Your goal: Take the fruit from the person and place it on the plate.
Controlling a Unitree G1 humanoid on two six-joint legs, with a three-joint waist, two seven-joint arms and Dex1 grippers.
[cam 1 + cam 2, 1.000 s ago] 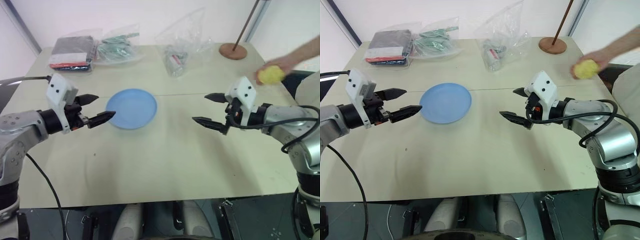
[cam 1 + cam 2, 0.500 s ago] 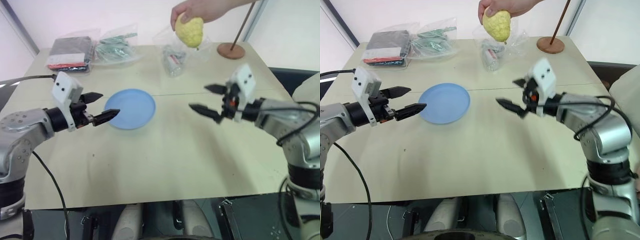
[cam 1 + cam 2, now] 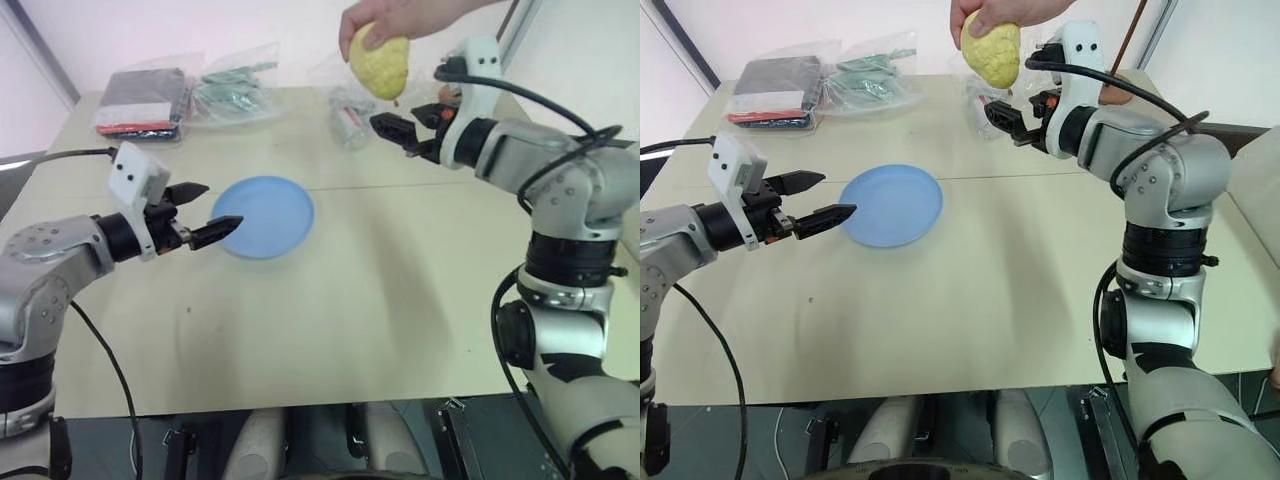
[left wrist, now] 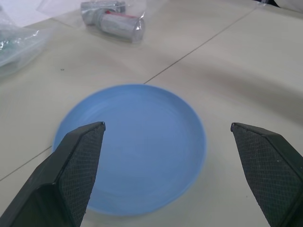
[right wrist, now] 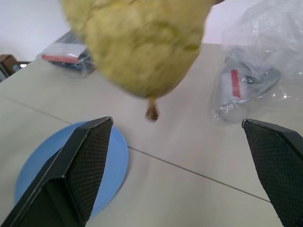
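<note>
Two grippers hang over the table (image 3: 330, 330) in the eye views, and the handover has not yet happened. The person's hand (image 3: 385, 18) holds the fruit (image 3: 379, 65) in the air at about 12 o'clock of the scene. The right gripper (image 3: 405, 128) is raised just beside and below it, at the fruit's 4 o'clock, fingers spread, not touching. The left gripper (image 3: 205, 208) waits with fingers apart at the 9 o'clock edge of the plate (image 3: 265, 216), which lies bare.

Left wrist view: both fingers (image 4: 71, 175) stand wide apart with the plate between them, nothing on it; a bagged can (image 4: 113, 21) lies beyond.

Right wrist view: the fruit fills the upper middle, hanging above the gap between the spread fingers (image 5: 80, 165), the plate at 7 o'clock.

Judging from this, nothing is done: grasping, the person's release, carrying and setting down all remain.
</note>
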